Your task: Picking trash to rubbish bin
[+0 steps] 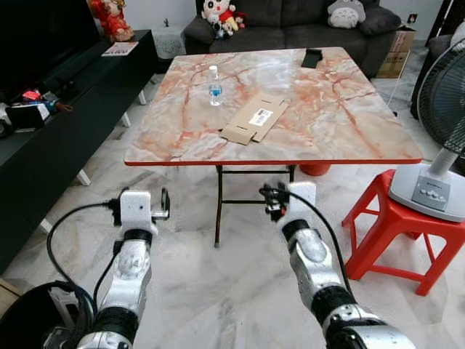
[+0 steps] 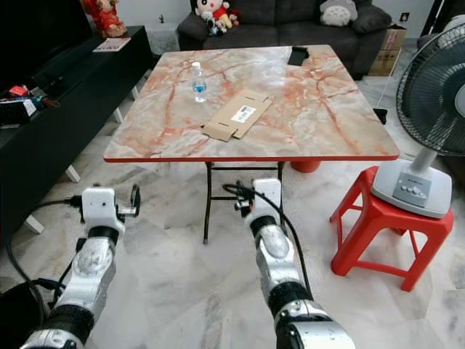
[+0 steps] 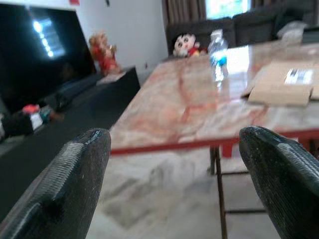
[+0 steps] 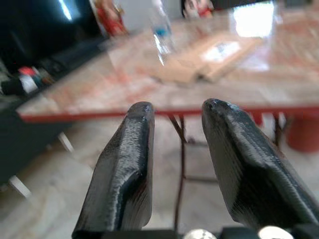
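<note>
The left gripper [image 3: 174,184] hangs in front of the near edge of the marble bench [image 1: 349,123], fingers wide apart. On the bench a water bottle [image 1: 215,85] stands upright, a flattened cardboard box [image 1: 255,120] just right of it. The right gripper [image 4: 177,164] hangs near the same edge, fingers narrowly apart.

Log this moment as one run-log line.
phase: approach | left gripper: open, empty | right gripper: open, empty | on table: water bottle, flattened cardboard box

A water bottle [image 1: 214,85] is standing upright on the marble counter [image 1: 349,123], a flattened cardboard box [image 1: 255,120] lying just beside it; both tools, left tool [image 1: 161,203] and right tool [image 1: 272,200], are hovering in front of the counter's near edge.
</note>
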Available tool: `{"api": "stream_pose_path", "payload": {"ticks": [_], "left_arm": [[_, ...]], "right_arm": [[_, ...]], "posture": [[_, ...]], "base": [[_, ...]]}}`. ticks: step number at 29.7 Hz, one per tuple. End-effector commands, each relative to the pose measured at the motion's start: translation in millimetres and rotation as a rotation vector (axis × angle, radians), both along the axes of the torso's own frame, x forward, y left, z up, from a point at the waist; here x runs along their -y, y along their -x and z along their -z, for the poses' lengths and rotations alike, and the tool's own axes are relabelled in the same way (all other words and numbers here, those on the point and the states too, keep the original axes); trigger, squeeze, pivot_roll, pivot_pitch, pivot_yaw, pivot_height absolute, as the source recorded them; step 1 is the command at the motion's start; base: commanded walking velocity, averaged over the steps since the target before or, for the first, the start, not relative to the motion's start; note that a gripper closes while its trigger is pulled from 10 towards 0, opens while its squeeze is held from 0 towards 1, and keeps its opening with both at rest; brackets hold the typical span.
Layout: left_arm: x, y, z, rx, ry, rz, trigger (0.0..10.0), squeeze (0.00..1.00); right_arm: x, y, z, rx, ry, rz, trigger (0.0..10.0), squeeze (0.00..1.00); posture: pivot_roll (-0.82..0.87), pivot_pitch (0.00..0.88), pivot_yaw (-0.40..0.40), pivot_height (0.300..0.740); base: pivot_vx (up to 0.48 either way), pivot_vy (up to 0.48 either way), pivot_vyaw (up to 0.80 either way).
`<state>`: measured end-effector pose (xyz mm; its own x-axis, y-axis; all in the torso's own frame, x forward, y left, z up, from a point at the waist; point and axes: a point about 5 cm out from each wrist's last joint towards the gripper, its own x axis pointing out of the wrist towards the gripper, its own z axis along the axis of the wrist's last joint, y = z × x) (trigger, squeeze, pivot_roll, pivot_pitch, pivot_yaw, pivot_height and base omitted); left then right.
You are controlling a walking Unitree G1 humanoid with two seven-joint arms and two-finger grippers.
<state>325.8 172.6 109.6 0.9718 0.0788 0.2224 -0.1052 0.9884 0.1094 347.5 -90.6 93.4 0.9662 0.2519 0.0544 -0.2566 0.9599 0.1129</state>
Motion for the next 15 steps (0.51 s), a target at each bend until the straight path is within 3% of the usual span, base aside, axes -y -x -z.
{"api": "stream_pose_path", "payload": {"ticks": [1, 9, 10, 11, 12, 15], "left_arm": [[1.4, -3.1, -8.7, 0.021, -0.002, 0.001, 10.0, 0.0], [6.4, -3.1, -15.5, 0.031, 0.001, 0.018, 10.0, 0.0], [6.5, -3.0, -16.0, 0.031, 0.002, 0.018, 10.0, 0.0], [6.5, -3.1, -16.8, 0.031, 0.003, 0.018, 10.0, 0.0], [6.4, -3.3, -17.4, 0.031, 0.004, 0.018, 10.0, 0.0], [6.2, -3.5, -18.7, 0.032, 0.004, 0.02, 10.0, 0.0]], "right_arm": [[-3.2, -5.1, -13.7, 0.053, -0.015, -0.006, 10.0, 0.0], [-2.2, -11.5, -27.8, 0.09, -0.025, 0.015, 10.0, 0.0], [-2.4, -11.4, -28.2, 0.092, -0.033, 0.011, 10.0, 0.06], [-3.0, -11.2, -29.6, 0.097, -0.059, 0.002, 10.0, 0.06], [-2.8, -11.3, -30.1, 0.1, -0.062, 0.005, 10.0, 1.0], [-2.2, -11.8, -30.7, 0.101, -0.058, 0.014, 10.0, 1.0]], "posture": [[0.1, 0.0, 0.051, 0.74], [0.09, 0.0, 0.057, 0.74], [0.09, 0.0, 0.057, 0.74], [0.09, 0.0, 0.057, 0.74], [0.09, 0.0, 0.057, 0.74], [0.09, 0.0, 0.057, 0.74]], "base": [[0.3, 0.0, 0.0], [0.317, 0.0, 0.0], [0.319, 0.0, 0.0], [0.319, 0.0, 0.0], [0.319, 0.0, 0.0], [0.316, 0.0, 0.0]]}}
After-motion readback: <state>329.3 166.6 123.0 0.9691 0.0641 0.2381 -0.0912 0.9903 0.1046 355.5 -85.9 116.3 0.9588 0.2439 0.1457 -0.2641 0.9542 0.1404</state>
